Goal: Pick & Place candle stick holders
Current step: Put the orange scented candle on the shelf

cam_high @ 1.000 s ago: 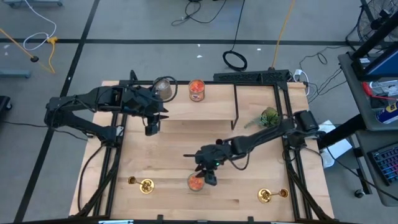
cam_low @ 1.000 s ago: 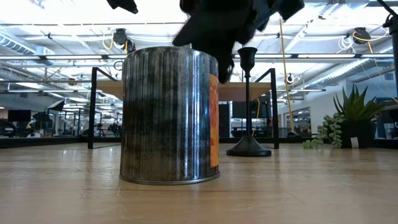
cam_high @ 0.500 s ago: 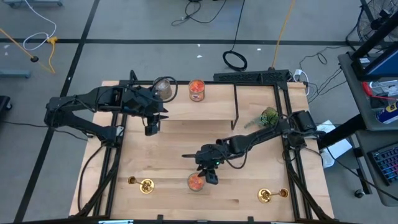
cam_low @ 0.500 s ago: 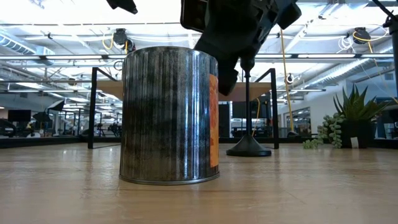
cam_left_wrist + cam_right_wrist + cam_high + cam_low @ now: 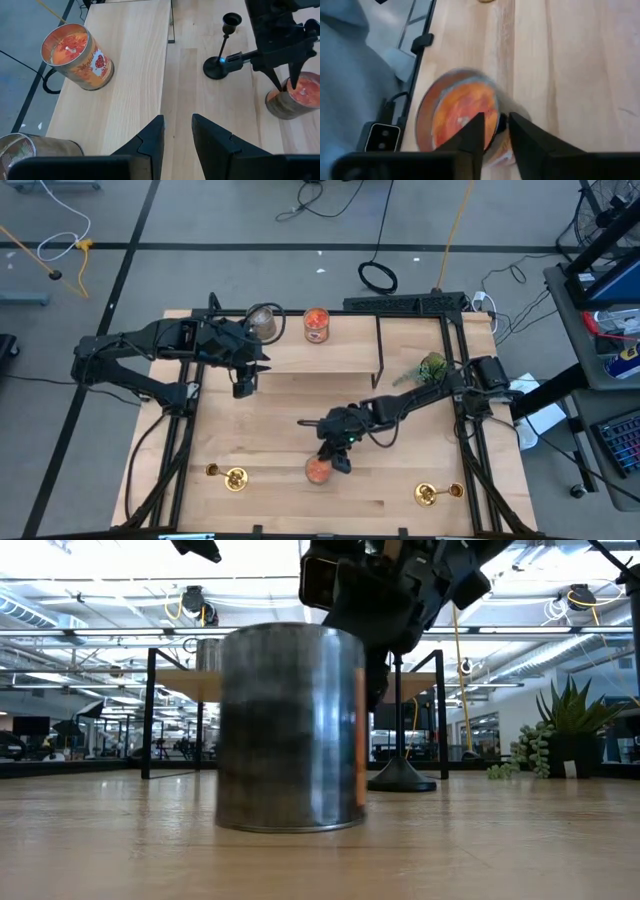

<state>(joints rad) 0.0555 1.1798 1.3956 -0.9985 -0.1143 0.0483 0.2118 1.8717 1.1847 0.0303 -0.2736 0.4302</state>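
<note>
1. Rightward went the orange jar beneath my right gripper: on the high view it sat a little further right along the near strip of the table than half a second earlier, and on the low view its metal wall had slid the same way and looked smaller.
2. My right gripper had shifted with it and hung over the jar's rim. On its wrist view the fingers stood astride the jar's rim, closing on it.
3. I judged that I had nudged the jar rather than picked anything up, and a jar is not what the task wants.
4. The black holder stood upright just behind the right arm, apparently untouched; on the low view its stem rose beyond the jar.
5. Both brass holders, one near-left and one near-right, lay well apart from either gripper.
6. My left gripper waited over the far-left table, fingers parted and empty, near the second orange jar.
7. My reading: no holder had been moved yet.
</note>
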